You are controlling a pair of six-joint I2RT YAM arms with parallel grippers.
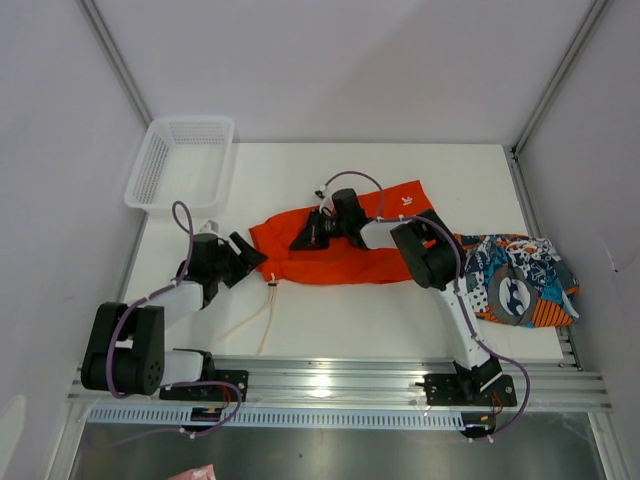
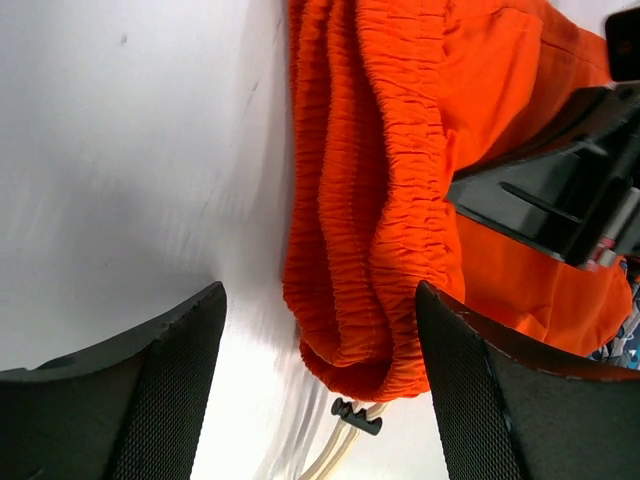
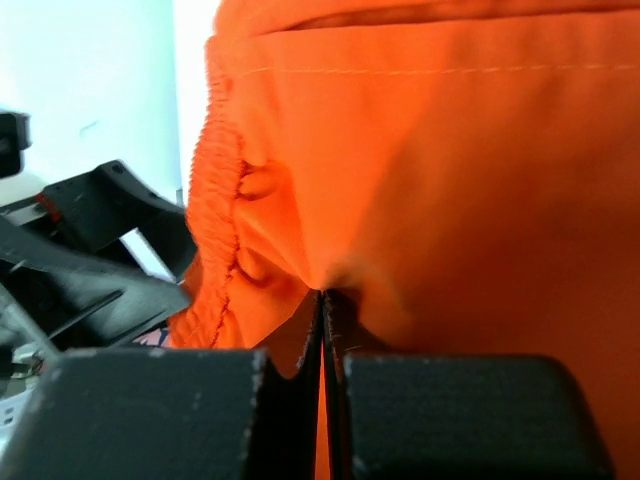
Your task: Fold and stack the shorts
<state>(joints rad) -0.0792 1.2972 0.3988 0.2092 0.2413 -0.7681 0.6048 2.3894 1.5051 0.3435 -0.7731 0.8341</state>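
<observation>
Right gripper [image 3: 325, 345] is clamped on a fold of the orange shorts [image 1: 335, 265], which lie lengthwise left to right across the table [image 1: 300, 330]. Their waistband [image 2: 370, 250] end sits just ahead of the left gripper [image 2: 320, 295], spread wide and empty

Basket [image 1: 150, 165] far-left; open tabletop [image 1: 290, 175] behind orange shorts [image 1: 330, 265]
</observation>
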